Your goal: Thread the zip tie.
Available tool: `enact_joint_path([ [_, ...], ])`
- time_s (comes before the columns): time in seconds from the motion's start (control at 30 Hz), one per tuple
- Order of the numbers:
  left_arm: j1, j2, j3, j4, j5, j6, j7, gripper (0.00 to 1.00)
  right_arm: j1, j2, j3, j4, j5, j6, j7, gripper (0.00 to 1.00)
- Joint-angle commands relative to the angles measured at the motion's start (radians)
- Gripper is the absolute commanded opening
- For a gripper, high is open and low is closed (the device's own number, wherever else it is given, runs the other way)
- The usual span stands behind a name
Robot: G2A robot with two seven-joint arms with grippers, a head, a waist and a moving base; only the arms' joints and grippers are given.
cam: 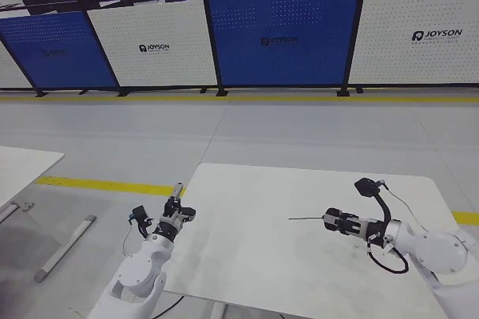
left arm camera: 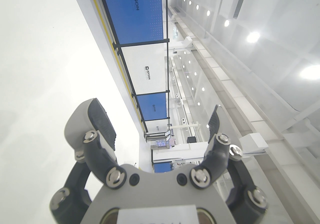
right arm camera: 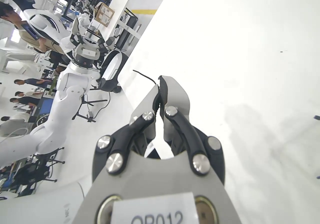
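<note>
The zip tie [right arm camera: 145,75], pinched at one end by the fingers of the right gripper [right arm camera: 160,85], may droop and be missed by the wide-spread fingers of the left gripper [left arm camera: 156,106] at the table's [cam: 263,271] left edge.

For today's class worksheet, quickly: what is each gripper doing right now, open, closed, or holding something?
Left gripper: open, holding nothing.
Right gripper: closed on the thin black plastic zip tie.
</note>
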Motion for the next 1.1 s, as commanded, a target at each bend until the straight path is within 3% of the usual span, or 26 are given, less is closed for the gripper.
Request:
enact_joint_path([
  [0.0,0.0,0.0,0.0,0.0,0.0,0.0,0.0,1.0,-0.002,0.0,0.001,-0.002,-0.014,-0.002,-0.015,0.0],
  [0.1,0.0,0.0,0.0,0.0,0.0,0.0,0.0,1.0,-0.011,0.0,-0.003,-0.017,-0.098,-0.05,-0.061,0.0],
  [0.33,0.0,0.0,0.0,0.0,0.0,0.0,0.0,1.0,-0.052,0.006,-0.011,-0.083,-0.386,-0.26,-0.191,0.0],
  [0.97,0.0,0.0,0.0,0.0,0.0,0.0,0.0,1.0,-0.053,0.004,-0.023,-0.06,-0.37,-0.264,-0.191,0.0],
  [1.07,0.0,0.0,0.0,0.0,0.0,0.0,0.0,1.0,-0.057,0.004,-0.034,-0.099,-0.408,-0.264,-0.232,0.0],
])
